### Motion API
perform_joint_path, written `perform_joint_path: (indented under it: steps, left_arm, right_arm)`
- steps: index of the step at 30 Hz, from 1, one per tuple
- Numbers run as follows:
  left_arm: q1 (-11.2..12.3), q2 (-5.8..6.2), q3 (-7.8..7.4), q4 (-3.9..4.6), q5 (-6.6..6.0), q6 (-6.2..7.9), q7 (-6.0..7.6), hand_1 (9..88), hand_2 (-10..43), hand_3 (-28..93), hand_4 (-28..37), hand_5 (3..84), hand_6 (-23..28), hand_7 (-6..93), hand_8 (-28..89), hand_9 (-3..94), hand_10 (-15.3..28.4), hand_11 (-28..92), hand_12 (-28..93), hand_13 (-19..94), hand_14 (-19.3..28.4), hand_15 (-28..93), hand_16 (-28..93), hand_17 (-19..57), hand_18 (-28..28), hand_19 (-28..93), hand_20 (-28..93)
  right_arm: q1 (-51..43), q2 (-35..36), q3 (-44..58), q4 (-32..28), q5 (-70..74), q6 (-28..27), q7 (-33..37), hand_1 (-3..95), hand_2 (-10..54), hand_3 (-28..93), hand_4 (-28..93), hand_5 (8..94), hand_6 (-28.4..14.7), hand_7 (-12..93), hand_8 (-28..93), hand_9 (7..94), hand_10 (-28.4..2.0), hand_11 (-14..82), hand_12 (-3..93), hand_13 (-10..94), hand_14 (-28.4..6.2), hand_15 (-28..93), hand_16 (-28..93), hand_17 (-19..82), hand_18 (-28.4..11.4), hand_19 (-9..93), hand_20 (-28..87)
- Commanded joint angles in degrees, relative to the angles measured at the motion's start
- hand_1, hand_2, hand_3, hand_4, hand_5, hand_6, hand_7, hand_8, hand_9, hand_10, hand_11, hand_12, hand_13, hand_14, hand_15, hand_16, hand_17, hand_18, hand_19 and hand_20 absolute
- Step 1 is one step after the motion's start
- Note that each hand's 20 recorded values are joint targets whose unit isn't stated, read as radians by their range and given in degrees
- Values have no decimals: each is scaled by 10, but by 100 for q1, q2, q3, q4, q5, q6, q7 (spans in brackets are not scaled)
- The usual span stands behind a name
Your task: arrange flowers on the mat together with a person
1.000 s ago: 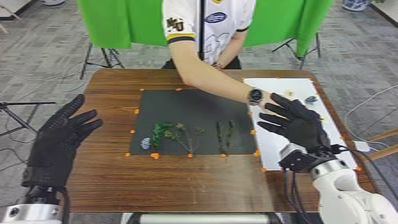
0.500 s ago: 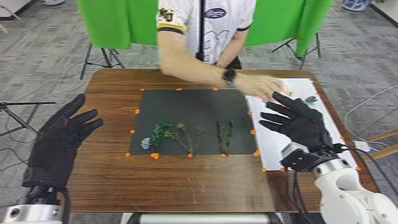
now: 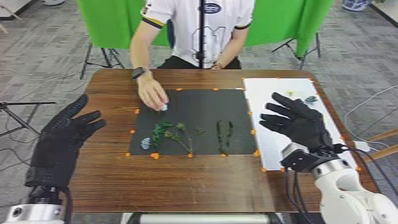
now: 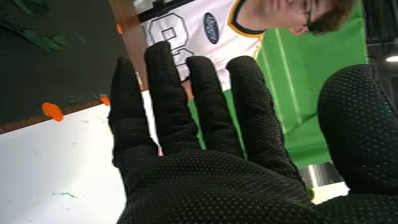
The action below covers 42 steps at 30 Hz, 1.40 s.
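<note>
Both my hands are open, the right hand with fingers loosely spread and nothing in it, above the white sheet at the frame's right. Just past its fingertips, upper right, lie a yellow bloom and a grey-blue bloom. I'd take one of these next with a light pinch from above, thumb and fingers closing low so the petals aren't crushed.

Toward the centre, the dark mat bears two slender stems, a branching sprig, a leafy sprig and, lower left, a pale blue flower. At its upper left a person's hand holds a small pale piece at the mat. I should let that hand clear, cross high above the stems, then lower fully before releasing. My left hand, empty, waits at the left edge, over the surface.
</note>
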Motion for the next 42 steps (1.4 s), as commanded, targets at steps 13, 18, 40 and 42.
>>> perform_joint_path:
  steps: [13, 18, 40, 42]
  left_arm:
    - [65, -34, 28, -10, 22, 22, -11, 210, 24, 792, -283, 317, 51, 154, -110, 335, 189, 245, 106, 229, 261, 499, -89, -109, 220, 460, 115]
    - [67, -33, 65, -8, 19, 56, 2, 211, 26, 791, -283, 317, 52, 154, -110, 335, 190, 246, 106, 229, 261, 500, -90, -109, 220, 460, 116]
    - [76, -41, 93, -60, 31, 138, -39, 212, 28, 792, -283, 318, 53, 154, -110, 336, 190, 247, 105, 229, 262, 503, -92, -109, 219, 460, 117]
    - [78, -39, 99, -63, 39, 134, -44, 213, 28, 791, -283, 318, 53, 154, -110, 335, 190, 248, 105, 229, 262, 503, -92, -109, 219, 460, 117]
  right_arm:
    - [-63, -23, 18, -37, -27, -20, 6, 208, 82, 773, -258, 462, -32, 124, -109, 448, -162, 121, 123, 389, -195, 344, 89, 119, -248, 518, 102]
    - [-37, -12, 22, -33, -135, 8, 31, 209, 82, 773, -258, 465, -33, 125, -110, 449, -162, 123, 123, 389, -195, 347, 89, 119, -249, 520, 102]
    - [1345, 1574, -620, 327, -4600, 2138, 2581, 275, 51, 742, -237, 501, -42, 140, -114, 479, -197, 161, 132, 505, -186, 544, 62, 251, -239, 698, 61]
    - [1644, 1776, -906, 547, -5472, 2121, 3180, 284, 46, 739, -227, 507, -42, 140, -115, 483, -195, 167, 126, 517, -181, 558, 45, 269, -237, 729, 12]
